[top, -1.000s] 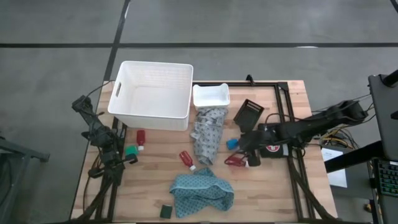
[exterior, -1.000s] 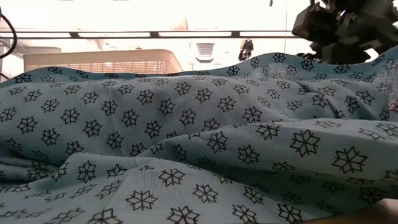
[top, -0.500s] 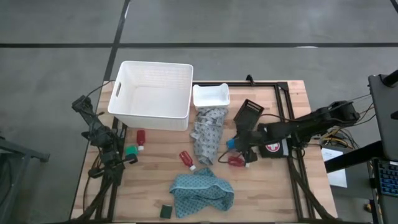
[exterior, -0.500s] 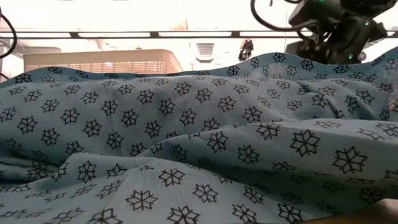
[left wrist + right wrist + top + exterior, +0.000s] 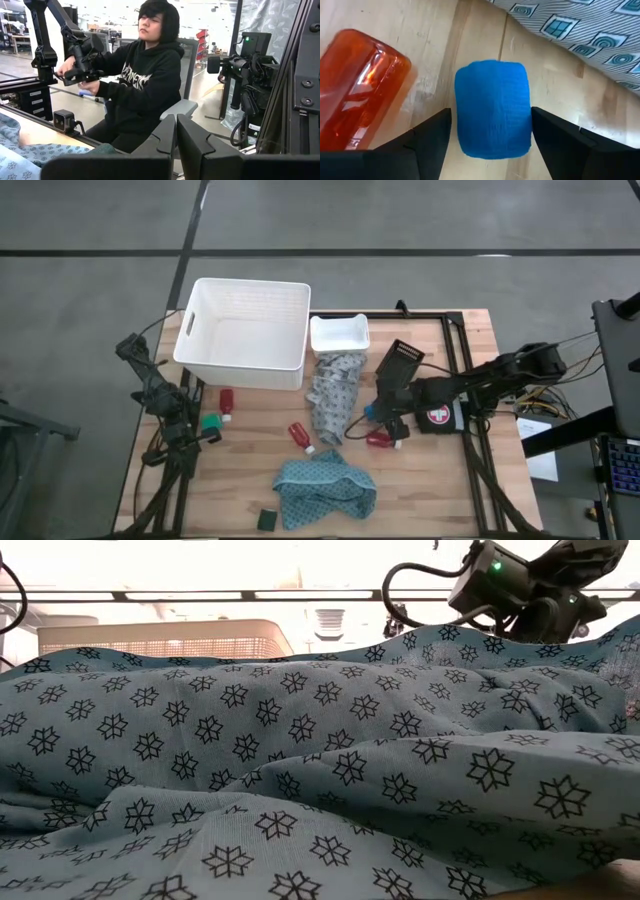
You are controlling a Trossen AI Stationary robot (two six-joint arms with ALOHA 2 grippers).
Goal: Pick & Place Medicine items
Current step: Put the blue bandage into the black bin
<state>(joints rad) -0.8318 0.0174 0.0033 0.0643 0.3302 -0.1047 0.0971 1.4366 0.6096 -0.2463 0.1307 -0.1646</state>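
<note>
**Right tool straddles the blue container beside a red bottle**

The right tool sits low over the wooden tabletop, near the grey patterned cloth. Its fingers are spread wide on either side of the small blue container; whether they touch it cannot be told. A red bottle lies on its side just beside the blue one, and the grey cloth's edge is close by.

Two more red bottles with white caps lie on the tabletop: one near the large white bin, another beside the grey cloth. The green container sits next to the first of these. The teal cloth is bunched toward the tabletop's near edge, and the black first-aid pouch lies under the right arm.

The left tool waits at the tabletop's left edge, fingers pressed together and holding nothing. A seated person shows beyond it.
</note>
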